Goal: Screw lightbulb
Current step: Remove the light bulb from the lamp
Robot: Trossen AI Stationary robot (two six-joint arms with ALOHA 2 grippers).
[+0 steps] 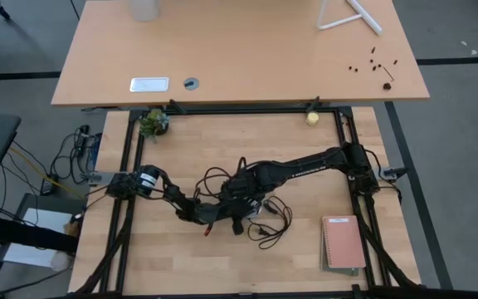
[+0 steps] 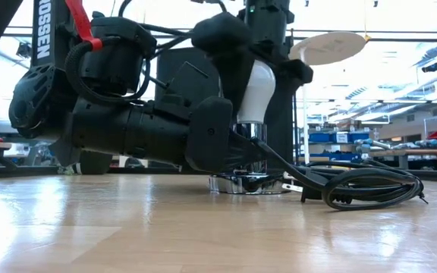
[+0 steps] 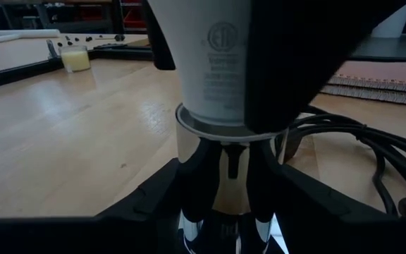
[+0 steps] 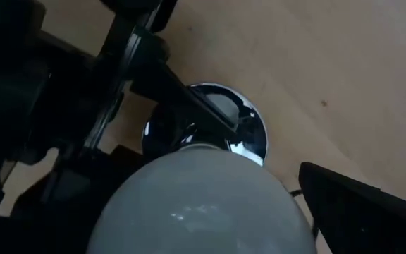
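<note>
Low at the left, left gripper (image 2: pixel 234 148) with dark fingers (image 3: pixel 189 204) clamped around the round silver socket disc (image 2: pixel 241 182) on the light wooden counter (image 2: pixel 127 227). Upright in that socket, small white frosted lightbulb (image 2: pixel 255 92), centre of counter. Above it, right gripper (image 2: pixel 268 45), fingers closed on the bulb's head. Further right, coiled black cord (image 2: pixel 363 189).

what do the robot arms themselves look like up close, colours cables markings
Both arms are dark, nearly black, built from chunky rounded segments. The left arm has a pale band near its base; in the low view, a red strap, looped black cables and white lettering ending "OSSEN" show on the housings.
</note>
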